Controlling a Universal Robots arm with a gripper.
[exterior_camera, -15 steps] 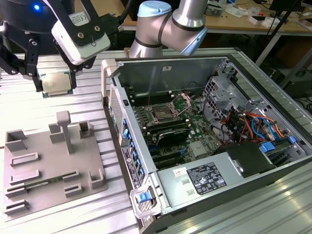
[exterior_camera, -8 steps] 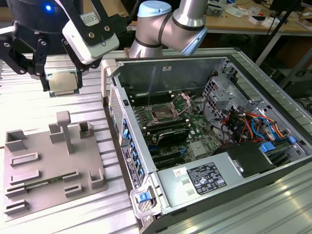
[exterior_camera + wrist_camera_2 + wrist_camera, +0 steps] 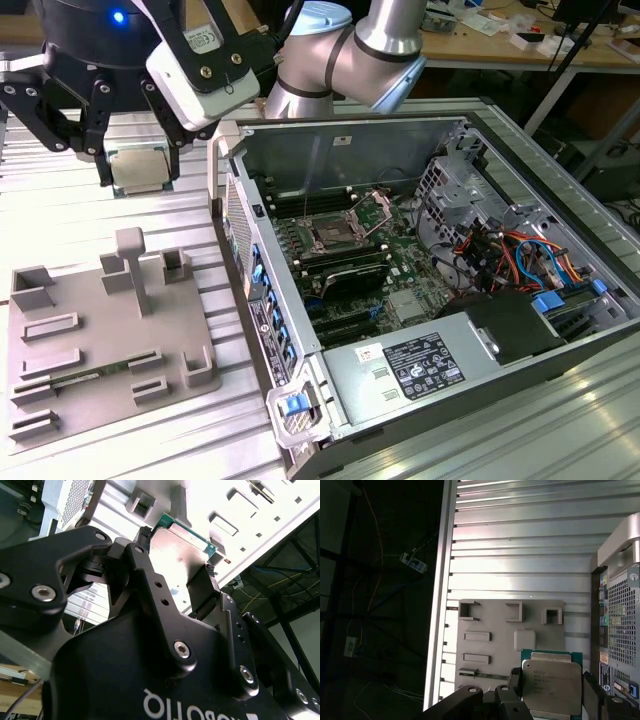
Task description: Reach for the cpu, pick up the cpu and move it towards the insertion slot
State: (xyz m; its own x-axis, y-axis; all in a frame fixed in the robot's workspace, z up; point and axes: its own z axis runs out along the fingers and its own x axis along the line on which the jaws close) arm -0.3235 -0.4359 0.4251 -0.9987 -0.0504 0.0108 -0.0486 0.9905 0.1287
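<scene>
First wrist view shows the fingers [image 3: 516, 680] clamped on opposite edges of the cpu [image 3: 551, 686], aloft near the grey plate [image 3: 492, 622], well apart from the exterior view's insertion slot [image 3: 335, 237]; we judge it light, stiff, fragile, best held by its rim.

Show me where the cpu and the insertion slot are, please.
cpu [image 3: 551, 686]: first wrist view, middle of its silver metal top.
insertion slot [image 3: 331, 238]: exterior view, dark centre inside the metal frame.
</scene>
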